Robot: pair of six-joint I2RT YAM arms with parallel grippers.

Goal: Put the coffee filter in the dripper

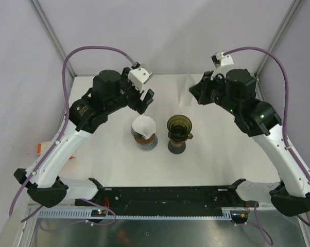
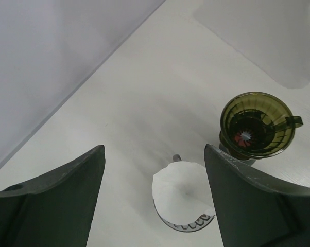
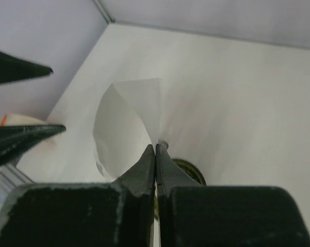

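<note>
An olive-green dripper (image 1: 178, 126) stands on its dark base at the table's middle; it also shows in the left wrist view (image 2: 256, 123) and partly behind the fingers in the right wrist view (image 3: 192, 172). My right gripper (image 1: 194, 95) (image 3: 155, 146) is shut on a white paper coffee filter (image 1: 185, 90) (image 3: 125, 126), held in the air behind and a little right of the dripper. My left gripper (image 1: 144, 103) (image 2: 154, 150) is open and empty, above and behind a cup holding more white filters (image 1: 143, 127) (image 2: 182, 191).
The filter cup (image 1: 144, 140) stands just left of the dripper, close beside it. Grey enclosure walls stand at the back and on both sides. A black rail (image 1: 165, 198) runs along the near edge. An orange-and-white object (image 1: 40, 148) sits at the left edge.
</note>
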